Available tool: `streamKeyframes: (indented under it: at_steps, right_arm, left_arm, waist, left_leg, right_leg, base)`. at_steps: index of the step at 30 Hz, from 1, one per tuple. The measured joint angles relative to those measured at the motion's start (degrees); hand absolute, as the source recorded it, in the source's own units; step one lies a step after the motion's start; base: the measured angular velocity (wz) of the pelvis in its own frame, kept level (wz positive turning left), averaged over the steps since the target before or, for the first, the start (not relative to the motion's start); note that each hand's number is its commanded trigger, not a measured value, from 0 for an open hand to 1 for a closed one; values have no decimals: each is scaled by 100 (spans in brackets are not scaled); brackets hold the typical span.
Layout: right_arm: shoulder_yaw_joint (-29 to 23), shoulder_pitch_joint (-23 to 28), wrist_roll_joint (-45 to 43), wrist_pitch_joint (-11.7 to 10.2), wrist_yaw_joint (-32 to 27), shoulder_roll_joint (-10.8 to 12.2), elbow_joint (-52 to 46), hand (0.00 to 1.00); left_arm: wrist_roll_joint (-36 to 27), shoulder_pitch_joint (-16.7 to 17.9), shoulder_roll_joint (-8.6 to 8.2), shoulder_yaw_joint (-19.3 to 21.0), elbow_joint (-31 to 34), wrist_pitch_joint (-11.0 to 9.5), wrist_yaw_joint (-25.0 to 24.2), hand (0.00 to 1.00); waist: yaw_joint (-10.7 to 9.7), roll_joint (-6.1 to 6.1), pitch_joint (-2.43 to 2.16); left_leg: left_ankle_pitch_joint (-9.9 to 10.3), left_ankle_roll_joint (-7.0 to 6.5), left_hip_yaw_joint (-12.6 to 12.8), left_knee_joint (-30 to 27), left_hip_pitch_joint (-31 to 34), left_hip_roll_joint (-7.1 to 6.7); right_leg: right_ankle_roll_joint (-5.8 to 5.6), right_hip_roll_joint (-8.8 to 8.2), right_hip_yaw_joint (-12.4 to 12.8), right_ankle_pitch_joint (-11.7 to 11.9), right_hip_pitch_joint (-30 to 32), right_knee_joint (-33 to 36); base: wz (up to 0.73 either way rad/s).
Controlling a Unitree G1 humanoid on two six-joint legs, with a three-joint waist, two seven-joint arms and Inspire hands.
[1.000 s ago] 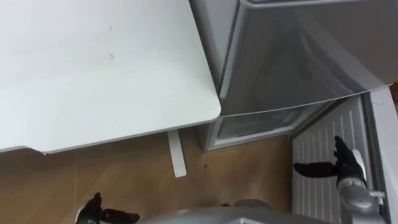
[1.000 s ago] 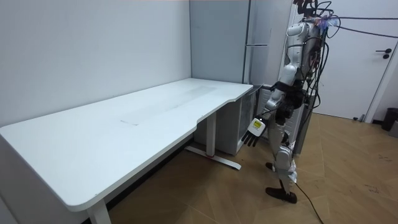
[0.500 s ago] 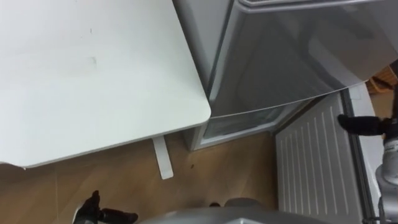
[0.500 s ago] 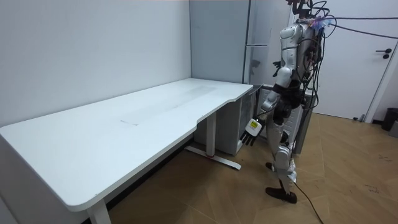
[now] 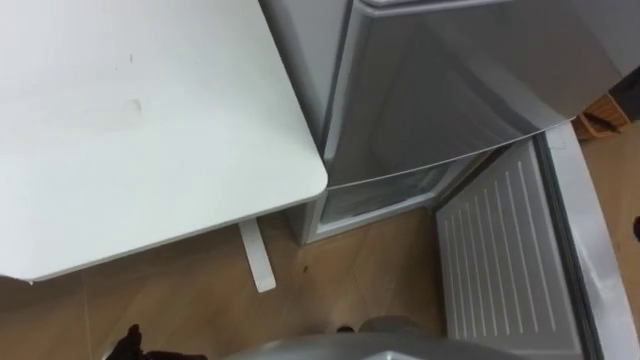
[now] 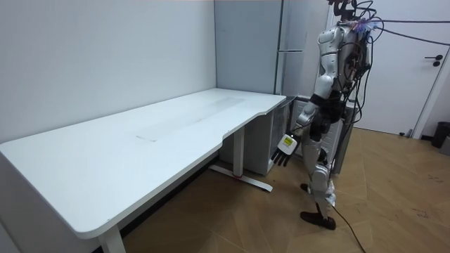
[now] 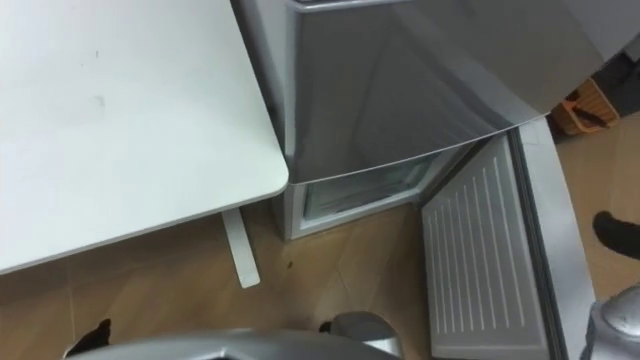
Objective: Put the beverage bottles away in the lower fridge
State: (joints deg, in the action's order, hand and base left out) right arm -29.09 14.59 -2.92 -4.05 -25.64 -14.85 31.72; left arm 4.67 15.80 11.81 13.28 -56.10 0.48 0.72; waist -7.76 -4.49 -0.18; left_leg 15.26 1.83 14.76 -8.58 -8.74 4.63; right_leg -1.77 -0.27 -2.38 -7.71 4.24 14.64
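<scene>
Left robot hand (image 6: 284, 149) hangs at side, released; right robot hand (image 7: 618, 234) state unclear.

You see a smooth matt white desk (image 5: 130, 120), a glossy grey fridge (image 5: 450, 80) (its door lining (image 5: 495, 260) ribbed white plastic) and a wood-grain floor (image 5: 190, 300)

lower fridge (image 5: 385, 197) | silver-grey, upright | door (image 5: 495, 250) open wide, white ribbed lining

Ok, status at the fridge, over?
Left hand open, hanging at the side, empty. Right hand out past the lower door. Door stands open, compartment exposed. Corner of table close on the left.
</scene>
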Motion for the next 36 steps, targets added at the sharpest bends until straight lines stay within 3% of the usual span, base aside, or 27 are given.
streamKeyframes:
  at_steps: [6,11,19,23,28,32,34,36]
  right_arm:
    - [12,-14,990,248,217,13,1238,0]
    - [46,-40,1670,397,604,67,1603,0]
    - [42,-155,2333,106,765,110,2175,0]
    - [68,-80,2448,-117,885,172,2184,0]
    - [125,-85,2728,-224,1192,194,2098,0]
    - [718,26,2995,-208,1455,260,1547,0]
    - [1277,170,2990,-5,1709,334,950,0]
    - [1701,204,2996,42,2040,395,517,0]
  left_arm:
    - [0,-48,-21,-2,3,143,19,0]
    - [4,-64,-22,-5,92,211,132,0]
    - [2,-148,-73,-26,39,200,95,0]
    - [10,-183,-59,-27,13,188,98,0]
    - [116,-272,-42,-192,-123,183,-43,0]
    - [110,-413,-46,-550,-220,192,-141,0]
    - [116,-504,-41,-829,-222,202,-166,0]
    - [113,-596,-69,-918,-230,203,-222,0]
  waist:
    - [4,19,-21]
    - [-3,44,6]
    - [20,27,-5]
    - [18,68,-10]
    - [28,144,-2]
    - [68,215,5]
    - [121,228,4]
    - [232,239,4]
  left_leg:
    - [1,0,-9,34,-8,12]
    - [1,0,-16,30,-9,6]
    - [3,3,-36,34,11,27]
    - [10,15,39,35,9,52]
    - [16,24,91,36,-7,78]
    - [21,34,198,81,-4,92]
    - [28,42,251,81,3,92]
    - [25,46,331,75,23,92]
  right_leg:
    - [5,22,12,4,13,-1]
    - [4,13,24,3,6,-17]
    - [11,47,48,31,-7,-94]
    - [27,77,42,44,3,-99]
    - [55,122,84,82,8,-112]
    - [76,176,241,177,92,-119]
    - [91,189,270,236,128,-129]
    - [101,227,378,302,186,-144]
  base:
    - [0]
    - [0]
    - [-1]
    - [-5]
    - [-8]
    - [-24]
    - [-19]
    - [-26]
